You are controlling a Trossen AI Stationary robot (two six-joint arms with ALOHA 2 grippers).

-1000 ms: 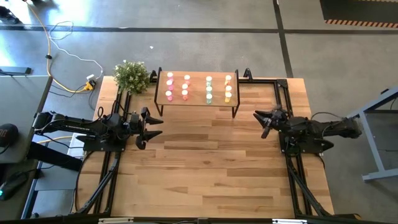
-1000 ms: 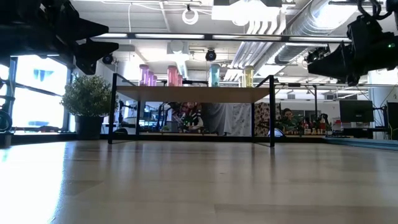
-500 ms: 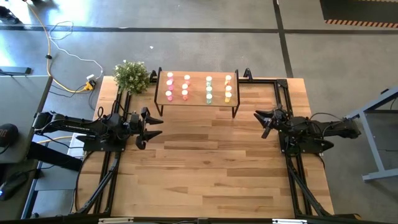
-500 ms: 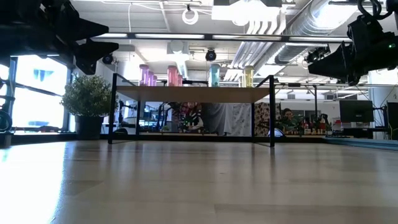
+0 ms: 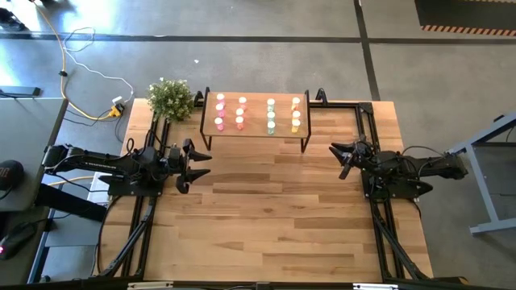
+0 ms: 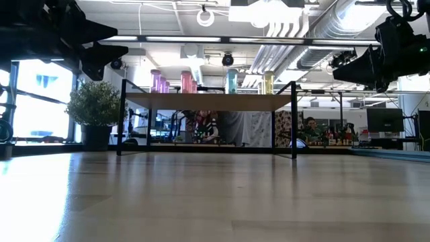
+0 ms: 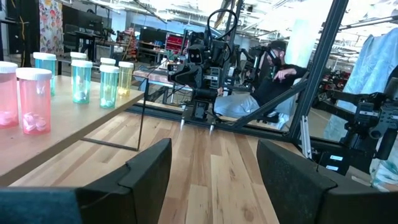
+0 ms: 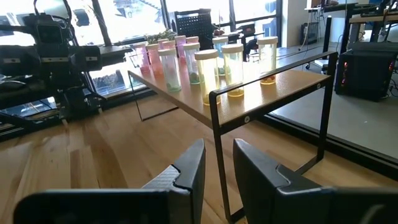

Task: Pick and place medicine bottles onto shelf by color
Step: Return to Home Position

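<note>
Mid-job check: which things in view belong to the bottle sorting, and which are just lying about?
Job: medicine bottles; shelf under them; left gripper, right gripper, both empty, clear of the shelf.
Lying about: potted plant beside the shelf; yellow cable on the floor.

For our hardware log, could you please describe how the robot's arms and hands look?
The left arm and right arm are matte black, jointed segments; the left bears small pale lettering. The left hand and right hand each have two tapered, wedge-like, dark fingers.
</note>
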